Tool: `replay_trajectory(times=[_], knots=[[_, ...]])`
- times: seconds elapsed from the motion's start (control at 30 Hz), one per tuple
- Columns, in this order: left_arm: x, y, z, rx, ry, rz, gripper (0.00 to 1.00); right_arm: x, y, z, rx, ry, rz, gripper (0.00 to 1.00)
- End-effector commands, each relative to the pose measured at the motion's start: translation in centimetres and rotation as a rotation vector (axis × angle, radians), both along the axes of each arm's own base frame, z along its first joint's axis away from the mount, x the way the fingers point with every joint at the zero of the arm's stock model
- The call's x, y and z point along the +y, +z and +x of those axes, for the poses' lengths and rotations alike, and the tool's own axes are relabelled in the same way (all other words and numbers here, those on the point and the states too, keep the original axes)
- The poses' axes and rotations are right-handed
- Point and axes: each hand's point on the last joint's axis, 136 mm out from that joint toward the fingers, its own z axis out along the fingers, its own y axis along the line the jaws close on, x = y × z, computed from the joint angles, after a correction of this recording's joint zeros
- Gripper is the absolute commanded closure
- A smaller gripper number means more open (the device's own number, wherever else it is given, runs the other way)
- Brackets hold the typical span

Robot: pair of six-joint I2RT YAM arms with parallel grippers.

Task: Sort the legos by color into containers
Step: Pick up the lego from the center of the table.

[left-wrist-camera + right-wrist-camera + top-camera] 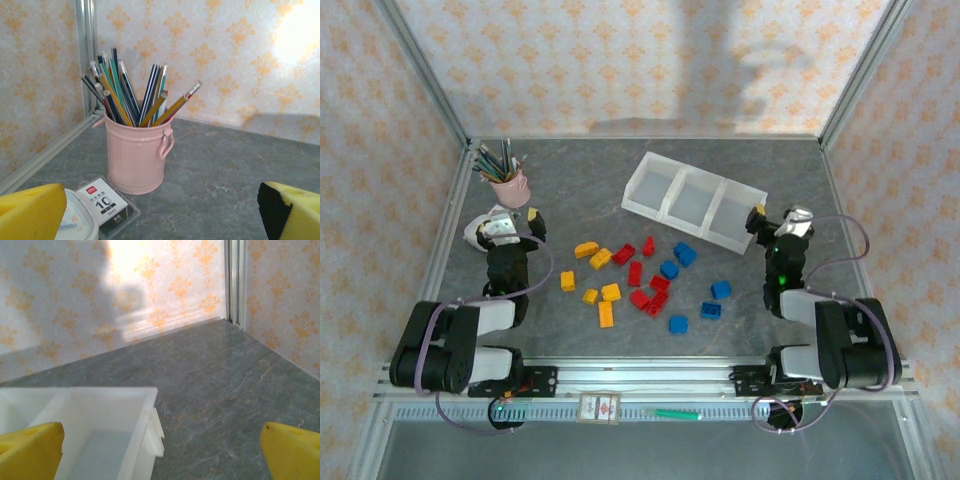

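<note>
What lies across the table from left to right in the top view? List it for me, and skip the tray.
Pink pencil cup → yellow legos → red legos → blue legos → right claw, open.

The surface (pixel 740 160) is a matt grey slab with pale stone-like veining. The containers (pixel 140 440) are smooth, milky, translucent plastic. The legos (pixel 636 272) are glossy hard plastic in red, blue and yellow. At far left, the pink cup (pixel 135 160) looks like painted sheet metal, ribbed, with a soft sheen, and its pencils (pixel 125 100) have shiny lacquered barrels. The walls (pixel 225 60) look like matt patterned paper. The corner post (pixel 87 50) is brushed, silvery metal.
</note>
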Motion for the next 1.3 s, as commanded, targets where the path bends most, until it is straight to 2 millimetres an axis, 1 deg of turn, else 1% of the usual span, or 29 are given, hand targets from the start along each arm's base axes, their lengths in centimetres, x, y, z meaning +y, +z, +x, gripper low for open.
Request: replay_trajectory(times=[0.0,0.07,0.13,0.2,0.23,0.3,0.37,0.43,0.47,0.53,0.67,0.8,0.87,0.97,1.03,1.13,1.17,1.27], knots=[[0.2,0.3,0.0,0.028,0.004,-0.082,0.0,-0.5,1.2,0.1,0.027,-0.03,0.072,0.0],[0.3,1.0,0.0,0.022,0.018,-0.16,0.0,-0.3,2.5,-0.2,0.004,-0.027,0.133,0.0],[1.1,1.5,-0.2,0.021,0.072,-0.278,0.0,-0.2,3.5,-0.6,-0.005,-0.03,0.232,0.0],[0.4,2.1,-0.1,0.022,0.03,-0.284,0.0,-0.4,3.2,-1.0,0.045,-0.073,0.353,0.0],[0.3,2.2,-0.3,0.0,0.024,-0.318,0.0,-0.4,2.9,-1.3,0.079,-0.094,0.399,0.0],[0.2,2.3,-0.7,-0.027,0.02,-0.382,0.0,0.1,2.8,-1.6,0.109,-0.085,0.458,0.0],[-0.4,2.6,-0.6,-0.02,-0.017,-0.41,0.0,0.9,2.7,-1.9,0.126,-0.043,0.488,0.0],[-1.1,2.3,-0.3,0.036,-0.043,-0.439,0.0,1.8,2.8,-2.2,0.15,0.003,0.497,0.0],[-1.4,2.3,-0.2,0.056,-0.057,-0.449,0.0,1.9,2.6,-2.4,0.163,0.002,0.502,0.0],[-2.5,1.9,-0.3,0.094,-0.109,-0.484,0.0,2.1,1.9,-2.7,0.21,0.004,0.503,0.0],[-4.7,1.4,-0.8,0.158,-0.219,-0.538,0.01,4.1,0.7,-3.0,0.328,0.053,0.468,0.0],[-8.2,1.4,-1.8,0.22,-0.37,-0.579,0.01,6.7,-0.2,-3.6,0.425,0.102,0.431,0.0],[-10.0,1.6,-2.4,0.249,-0.43,-0.565,0.01,7.6,-0.8,-3.9,0.47,0.111,0.424,0.0],[-12.6,1.5,-3.4,0.295,-0.493,-0.552,0.01,9.7,-1.7,-4.5,0.535,0.141,0.401,0.0],[-14.3,1.2,-4.1,0.321,-0.544,-0.56,0.01,11.7,-2.2,-4.9,0.58,0.168,0.361,0.0],[-16.2,0.8,-4.9,0.357,-0.601,-0.55,0.01,14.1,-3.0,-5.5,0.63,0.197,0.305,0.0],[-16.9,0.8,-5.1,0.367,-0.611,-0.577,0.01,14.7,-3.5,-5.7,0.648,0.202,0.294,0.0],[-18.8,0.9,-5.8,0.383,-0.648,-0.561,0.01,16.6,-5.3,-6.3,0.71,0.207,0.277,0.0]])
